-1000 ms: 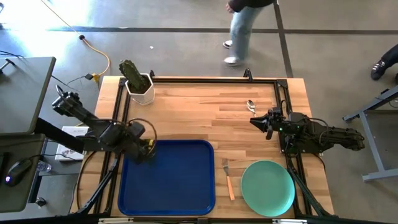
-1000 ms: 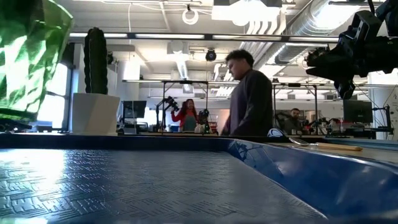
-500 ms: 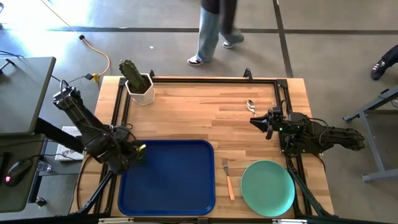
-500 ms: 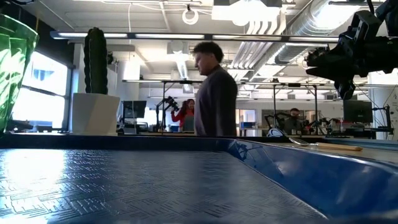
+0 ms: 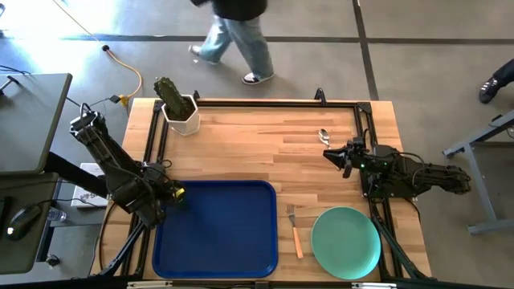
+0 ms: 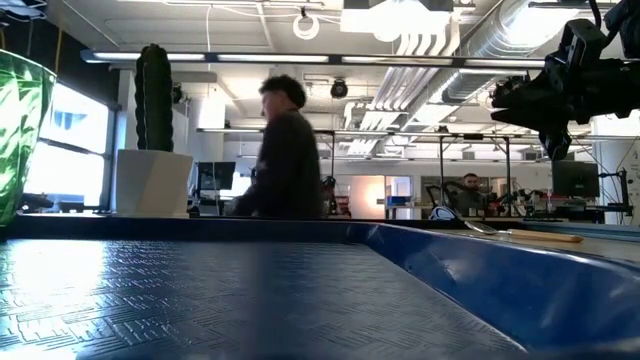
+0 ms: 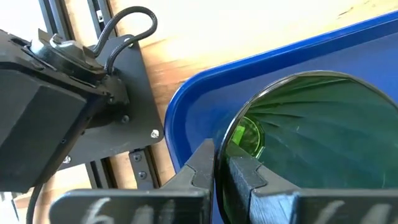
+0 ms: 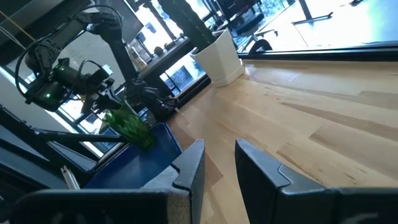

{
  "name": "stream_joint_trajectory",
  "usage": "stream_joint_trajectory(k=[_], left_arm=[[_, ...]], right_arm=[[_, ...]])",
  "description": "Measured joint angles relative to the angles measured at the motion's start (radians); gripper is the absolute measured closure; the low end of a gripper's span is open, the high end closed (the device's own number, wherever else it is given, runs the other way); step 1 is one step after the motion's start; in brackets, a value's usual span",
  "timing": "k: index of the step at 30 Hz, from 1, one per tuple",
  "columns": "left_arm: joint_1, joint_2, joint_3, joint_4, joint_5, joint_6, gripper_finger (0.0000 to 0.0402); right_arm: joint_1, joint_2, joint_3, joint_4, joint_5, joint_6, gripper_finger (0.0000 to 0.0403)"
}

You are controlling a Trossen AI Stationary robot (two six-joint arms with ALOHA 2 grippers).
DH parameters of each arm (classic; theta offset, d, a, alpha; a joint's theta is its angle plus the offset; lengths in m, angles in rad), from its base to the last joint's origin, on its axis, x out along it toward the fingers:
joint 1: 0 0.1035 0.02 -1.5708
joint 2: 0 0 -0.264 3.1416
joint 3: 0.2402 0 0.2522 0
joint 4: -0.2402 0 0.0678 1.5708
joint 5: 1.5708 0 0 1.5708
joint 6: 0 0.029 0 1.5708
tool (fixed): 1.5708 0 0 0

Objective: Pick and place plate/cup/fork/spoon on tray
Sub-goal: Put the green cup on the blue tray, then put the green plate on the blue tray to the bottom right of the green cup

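Observation:
The dark blue tray (image 5: 225, 233) lies at the table's near left. My left gripper (image 5: 173, 193) is at the tray's far left corner, shut on the green cup (image 7: 311, 143), which also shows in the low view (image 6: 20, 130). The mint-green plate (image 5: 346, 242) lies flat on the table right of the tray. The fork (image 5: 294, 229) lies between the tray and the plate. The spoon (image 5: 324, 135) lies on the table at the far right. My right gripper (image 5: 333, 157) hovers just near of the spoon, open and empty. My left gripper pinches the cup's wall at its rim (image 7: 225, 134), one finger (image 7: 202, 168) outside and one finger (image 7: 249, 177) inside the mouth. The cup sits tilted over the tray's far left corner (image 7: 186, 106). Whether its base touches the tray, I cannot tell.
A white hexagonal pot with a cactus (image 5: 178, 108) stands at the table's far left corner. A person (image 5: 233, 32) walks past on the floor beyond the far edge. Black frame rails run along the table's edges.
My left gripper has carried the cup toward the table's left edge, from inside the tray's far left part out to its far left corner, staying shut on the cup. The person behind the table has walked to the left.

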Motion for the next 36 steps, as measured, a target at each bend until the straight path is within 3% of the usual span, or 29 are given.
stream_joint_trajectory(k=[24, 36], left_arm=[[0.0, -0.003, -0.001, 0.001, 0.03, -0.021, 0.0321], [0.0, -0.087, -0.001, 0.001, 0.028, -0.021, 0.0314]], right_arm=[[0.0, 0.0, 0.0, 0.0, -0.001, 0.001, 0.0323], [0.0, 0.0, 0.0, 0.0, -0.001, 0.001, 0.0323]])
